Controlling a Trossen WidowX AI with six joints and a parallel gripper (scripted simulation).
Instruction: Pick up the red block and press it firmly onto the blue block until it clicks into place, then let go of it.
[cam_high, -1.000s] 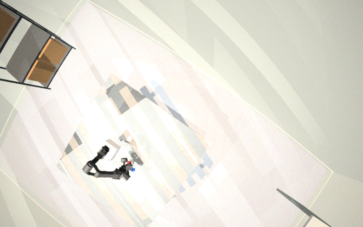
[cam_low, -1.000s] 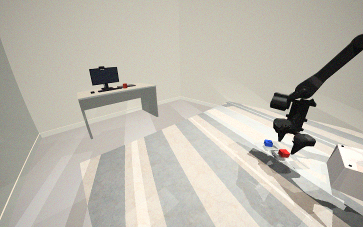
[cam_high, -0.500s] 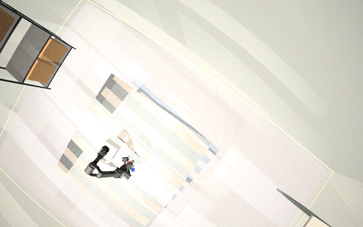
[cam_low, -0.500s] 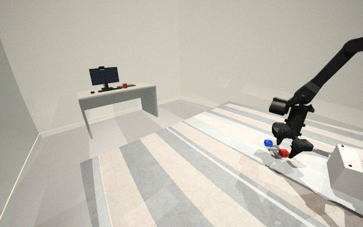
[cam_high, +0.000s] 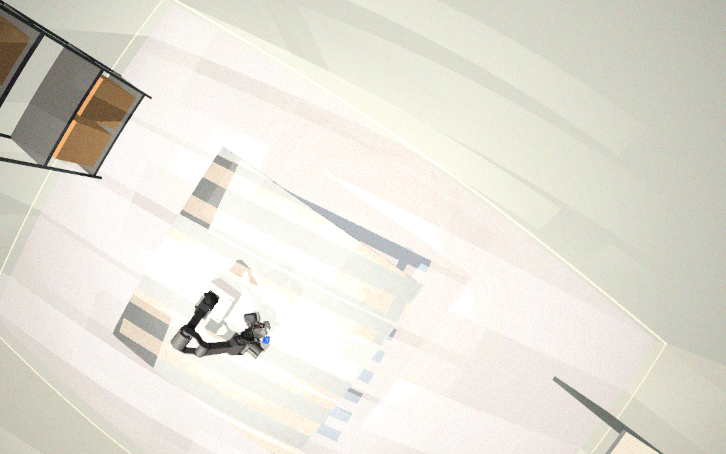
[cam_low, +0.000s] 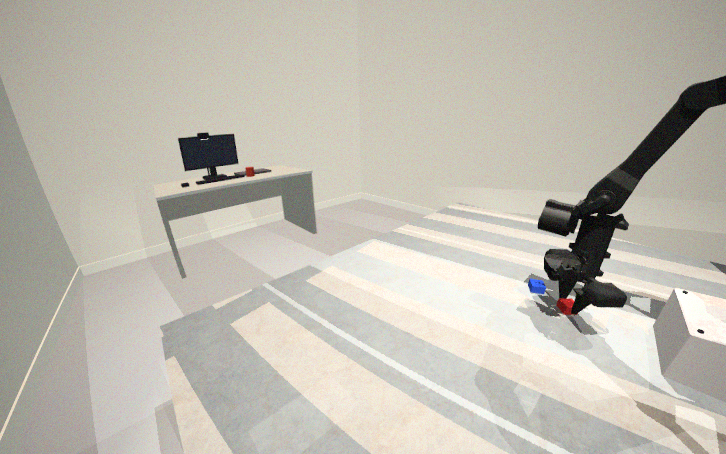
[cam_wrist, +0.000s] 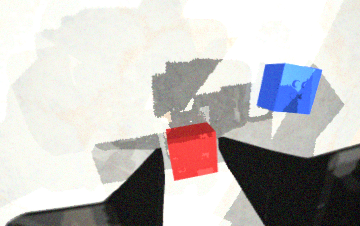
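A striped rug (cam_high: 342, 273) (cam_low: 342, 342) in grey, cream and pale blue bears a red block (cam_low: 565, 306) (cam_wrist: 193, 152) and, near it but apart, a blue block (cam_high: 266, 339) (cam_low: 537, 285) (cam_wrist: 290, 89). A pale, box-shaped base (cam_low: 677, 342) stands on it too.
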